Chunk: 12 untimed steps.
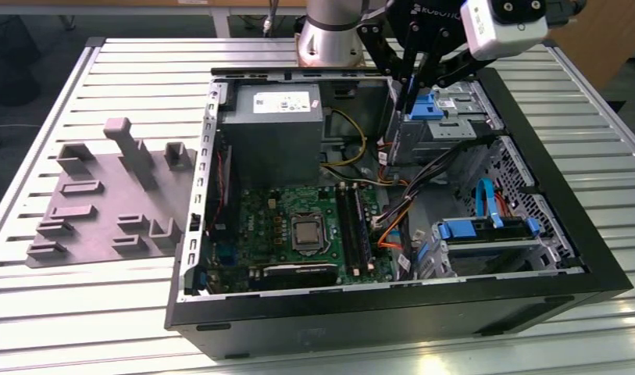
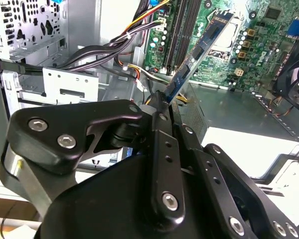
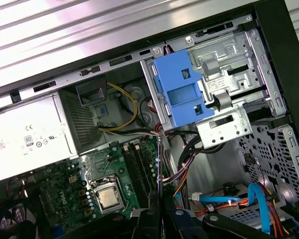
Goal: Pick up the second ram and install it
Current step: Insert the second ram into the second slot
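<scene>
Gripper (image 2: 168,107) clamped on the second ram (image 2: 202,45), held edge-down over the side of the drive bay by the blue latch, w/ slot rails (image 1: 351,223) off to the side; keep stick parallel to rail, notch aligned.

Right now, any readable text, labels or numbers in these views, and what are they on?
No line can be quoted with confidence.
Power supply sticker: print too small to read.
Motherboard markings: too small.
second ram, clamped in the tool: no legible print.
White lettering on the tool's body, exterior view: cut off at the frame edge.
</scene>
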Each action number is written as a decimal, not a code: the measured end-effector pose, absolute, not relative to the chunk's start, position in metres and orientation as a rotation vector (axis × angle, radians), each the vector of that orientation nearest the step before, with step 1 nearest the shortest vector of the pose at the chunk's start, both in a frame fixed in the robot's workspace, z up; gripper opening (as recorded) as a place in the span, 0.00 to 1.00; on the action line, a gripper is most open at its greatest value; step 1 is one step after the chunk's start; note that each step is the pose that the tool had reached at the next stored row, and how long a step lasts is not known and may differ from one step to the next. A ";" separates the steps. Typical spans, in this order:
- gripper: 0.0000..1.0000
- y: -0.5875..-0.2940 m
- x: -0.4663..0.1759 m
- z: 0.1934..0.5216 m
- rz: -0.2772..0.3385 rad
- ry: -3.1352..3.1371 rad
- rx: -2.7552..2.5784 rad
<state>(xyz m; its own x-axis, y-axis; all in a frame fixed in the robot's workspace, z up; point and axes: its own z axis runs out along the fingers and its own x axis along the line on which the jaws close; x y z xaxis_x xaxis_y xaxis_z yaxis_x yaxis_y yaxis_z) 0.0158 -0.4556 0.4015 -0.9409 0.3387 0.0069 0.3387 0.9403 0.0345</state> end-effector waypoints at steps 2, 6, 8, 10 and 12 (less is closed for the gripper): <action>0.14 -0.456 0.016 0.401 -0.055 -3.094 -0.538; 0.14 -0.456 0.016 0.402 -0.055 -3.106 -0.453; 0.14 -0.456 0.016 0.401 -0.055 -3.108 -0.444; 0.14 -0.456 0.016 0.401 -0.055 -3.108 -0.444; 0.14 -0.456 0.016 0.401 -0.055 -3.108 -0.443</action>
